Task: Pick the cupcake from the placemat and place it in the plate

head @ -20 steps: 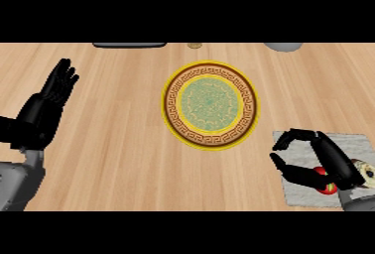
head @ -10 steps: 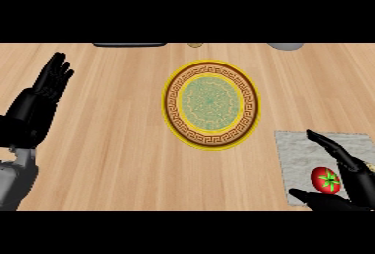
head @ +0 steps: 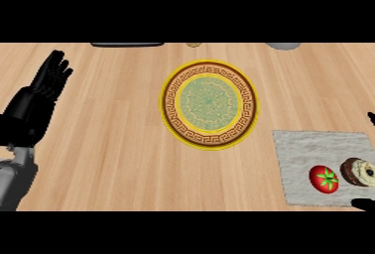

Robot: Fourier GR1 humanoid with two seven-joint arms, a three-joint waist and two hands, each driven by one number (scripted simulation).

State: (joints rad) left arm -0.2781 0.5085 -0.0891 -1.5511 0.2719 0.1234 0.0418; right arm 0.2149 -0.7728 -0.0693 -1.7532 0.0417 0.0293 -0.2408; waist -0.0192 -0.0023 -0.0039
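You're looking at the left hand at 9 o'clock on the desk. It's resting near the left edge, fingers straight and pointing up, open, holding nothing, with its grey forearm coming in at the lower left corner.

The plate is sitting mid-desk. It's round, with a yellow rim, a brown key-pattern band and a green centre, and nothing is lying on it.

At 12 o'clock along the far edge you're getting three cut-off things: a dark flat object, a small tan item and a grey rounded object. There's too little of them to say more.

The grey placemat is lying at 4 o'clock from the plate, apart from it. On its near right part a red round thing with a green star top is sitting. The cupcake is just beside it at 3 o'clock, brown with a pale top, on the mat, close to the right edge of the view.

The right hand is showing only as black slivers at the right edge, not touching the cupcake. You cannot tell whether it's open or closed.
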